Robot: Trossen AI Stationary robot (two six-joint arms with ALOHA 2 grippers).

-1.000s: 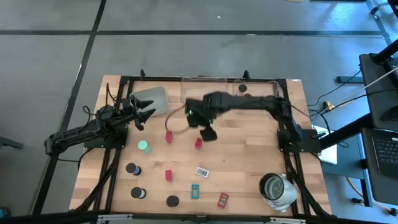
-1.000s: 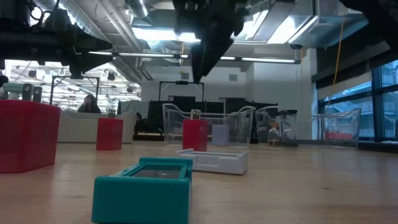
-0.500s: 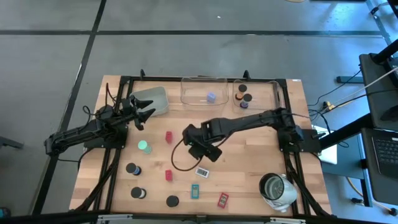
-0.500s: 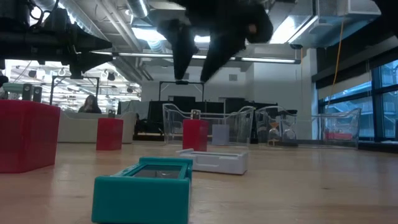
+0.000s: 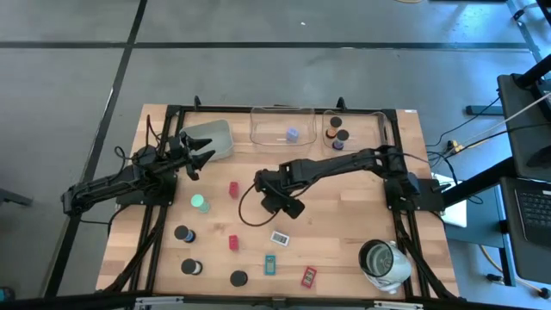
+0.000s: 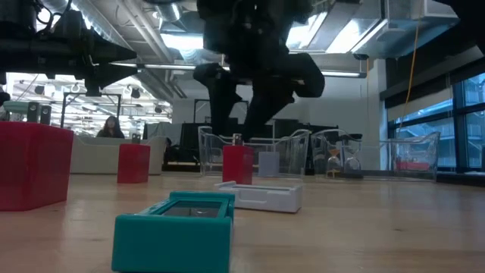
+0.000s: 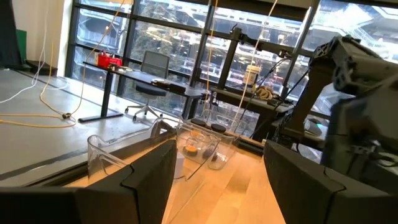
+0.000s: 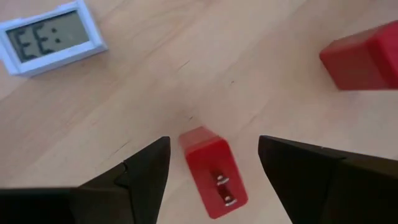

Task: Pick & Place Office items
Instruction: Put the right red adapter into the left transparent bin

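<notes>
My right gripper (image 5: 277,200) is open and points down over a red block (image 8: 214,174) near the table's middle. In the low view its fingers (image 6: 216,106) hang just above that block (image 6: 236,164), one on each side, not touching it. The block stands on the table; in the high view the gripper hides it. A white display rectangle (image 8: 53,37) and another red block (image 8: 367,56) lie close by. My left gripper (image 5: 194,159) waits open at the table's left, by the grey tray (image 5: 211,138).
More items lie toward the near edge: a green disc (image 5: 199,203), black caps (image 5: 182,233), a teal rectangle (image 5: 270,264) and red blocks (image 5: 232,243). Clear trays (image 5: 281,125) at the far edge hold a pale-blue cube (image 5: 292,134). A silvery round container (image 5: 383,261) sits near right.
My right gripper has swung from near the far trays toward the table's near edge, over the red block, and has come down until its fingers hang just above it on either side. The block has not moved.
</notes>
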